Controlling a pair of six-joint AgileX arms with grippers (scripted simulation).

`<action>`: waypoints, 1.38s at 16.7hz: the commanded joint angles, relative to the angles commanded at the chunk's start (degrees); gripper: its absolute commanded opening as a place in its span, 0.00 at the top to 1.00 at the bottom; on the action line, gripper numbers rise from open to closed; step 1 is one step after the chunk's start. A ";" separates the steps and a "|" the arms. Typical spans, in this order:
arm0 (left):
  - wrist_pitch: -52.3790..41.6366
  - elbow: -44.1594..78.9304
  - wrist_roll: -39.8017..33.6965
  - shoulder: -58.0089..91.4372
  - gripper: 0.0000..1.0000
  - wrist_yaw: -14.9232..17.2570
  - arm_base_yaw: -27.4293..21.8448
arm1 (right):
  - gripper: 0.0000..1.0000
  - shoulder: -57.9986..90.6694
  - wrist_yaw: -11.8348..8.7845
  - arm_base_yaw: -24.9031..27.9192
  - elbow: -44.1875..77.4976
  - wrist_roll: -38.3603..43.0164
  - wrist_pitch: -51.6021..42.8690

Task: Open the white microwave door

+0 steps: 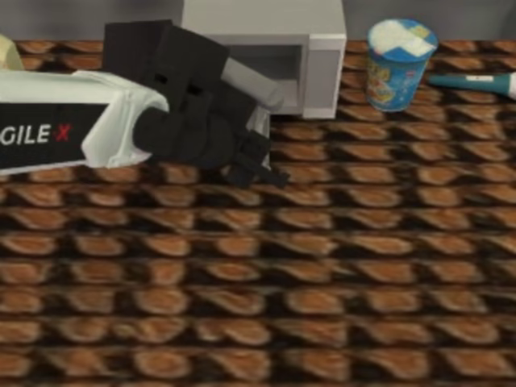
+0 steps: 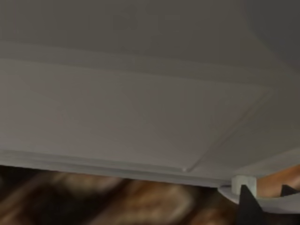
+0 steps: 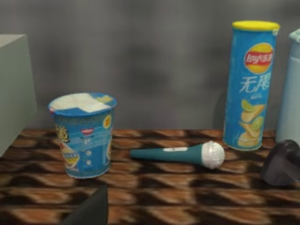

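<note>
Half the white microwave door (image 1: pixel 251 84) arm-hidden

The wood-patterned table (image 1: pixel 322 282) is carrying the white microwave (image 1: pixel 322 76) at twelve o'clock, with the noodle cup (image 1: pixel 399 68) and teal microphone (image 1: pixel 472 81) sitting toward two.

Noodle cup (image 1: pixel 401 64) crowds the white microwave (image 1: pixel 322 72); table front (image 1: pixel 322 306) open.

The left arm (image 1: pixel 72 121) has a glossy white shell with rounded edges, crossed by a black band carrying white letters that read "GILE" and a red "X". Past the white shell come matte black parts: a rounded cylindrical segment, then a blocky, boxy housing. The left hand (image 1: pixel 256 168) is black too, small and angular, with short dark fingers.
</note>
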 joint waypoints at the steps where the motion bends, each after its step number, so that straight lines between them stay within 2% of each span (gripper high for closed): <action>1: 0.00 0.00 0.00 0.00 1.00 0.00 0.00 | 0.00 0.00 0.00 0.00 0.00 0.00 0.00; 11: 0.00 0.00 0.00 0.00 1.00 0.00 0.00 | 0.00 0.00 0.00 0.00 0.00 0.00 0.00; 20: -0.49 -1.29 3.89 -1.12 1.00 3.22 1.62 | 0.00 0.00 0.00 0.00 0.00 0.00 0.00; 23: -0.55 -1.39 4.17 -1.14 1.00 3.39 1.73 | 0.00 0.00 0.00 0.00 0.00 0.00 0.00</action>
